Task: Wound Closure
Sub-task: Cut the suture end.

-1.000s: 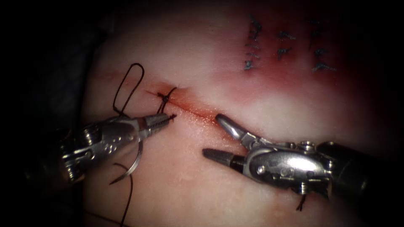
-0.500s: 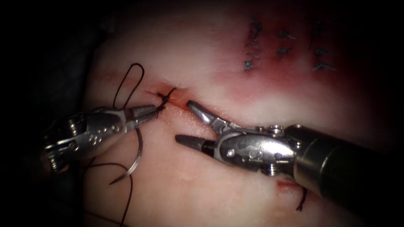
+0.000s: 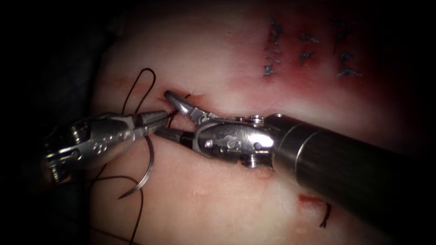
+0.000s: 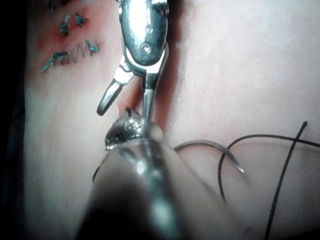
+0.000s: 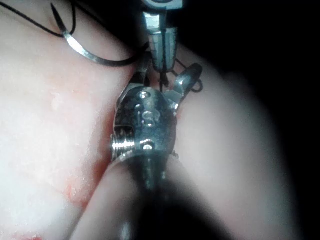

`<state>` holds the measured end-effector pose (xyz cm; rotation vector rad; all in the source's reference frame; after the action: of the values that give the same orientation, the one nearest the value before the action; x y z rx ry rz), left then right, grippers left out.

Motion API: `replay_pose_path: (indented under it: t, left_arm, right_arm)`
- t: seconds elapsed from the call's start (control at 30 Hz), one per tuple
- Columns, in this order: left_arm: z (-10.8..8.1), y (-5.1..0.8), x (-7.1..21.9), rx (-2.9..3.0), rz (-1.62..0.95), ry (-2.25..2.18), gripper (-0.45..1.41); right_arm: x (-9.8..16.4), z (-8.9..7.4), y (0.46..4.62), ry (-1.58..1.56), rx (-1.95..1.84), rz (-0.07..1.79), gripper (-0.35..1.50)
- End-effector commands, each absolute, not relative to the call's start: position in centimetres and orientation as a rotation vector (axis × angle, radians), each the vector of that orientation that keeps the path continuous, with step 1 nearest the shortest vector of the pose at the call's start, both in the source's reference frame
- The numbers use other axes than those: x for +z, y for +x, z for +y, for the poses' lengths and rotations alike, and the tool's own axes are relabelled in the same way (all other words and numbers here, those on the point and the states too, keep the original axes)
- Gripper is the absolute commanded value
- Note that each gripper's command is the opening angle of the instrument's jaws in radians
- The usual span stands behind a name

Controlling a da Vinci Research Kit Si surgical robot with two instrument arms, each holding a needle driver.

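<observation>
The left tool [image 3: 161,119] is seen with its fingers [image 3: 152,120] closed on the thread [image 3: 136,90] just beside the knot at the left end of the cut [image 3: 200,106] in the tissue [image 3: 218,199]. The right tool [image 3: 165,114] is seen with its fingers [image 3: 181,104] parted and empty, one finger lying over the knot and the other just below the left tool's tip, so that the held thread lies between them. The needle [image 3: 147,174] is held by neither tool; it is seen lying free on the tissue surface below the left tool, to the left of the cut, not in the tissue, with thread trailing from it toward the tissue's lower edge. A loop of thread is seen standing above the left tool. Red fluid [image 3: 309,198] is noted on the tissue near the right tool's shaft, and dark marks [image 3: 272,50] toward the upper right edge.
</observation>
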<state>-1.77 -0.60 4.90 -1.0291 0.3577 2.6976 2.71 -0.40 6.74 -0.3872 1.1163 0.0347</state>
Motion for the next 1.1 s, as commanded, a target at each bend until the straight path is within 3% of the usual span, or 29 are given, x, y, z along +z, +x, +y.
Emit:
replay_pose_path:
  t: [0.03,0.83,1.1]
  left_arm:
    - [-0.54,-1.82,4.94,2.697,0.360,-1.036,-0.35]
    - [-0.63,-1.86,4.83,2.696,0.359,-1.060,-0.35]
    - [-0.65,-1.86,4.84,2.703,0.351,-1.056,-0.35]
  right_arm:
    - [6.82,-0.32,2.83,-0.390,0.033,1.116,1.48]
    - [6.95,-0.19,3.20,-0.411,-0.005,1.151,1.48]
    - [6.98,-0.20,3.21,-0.448,-0.077,1.139,1.24]
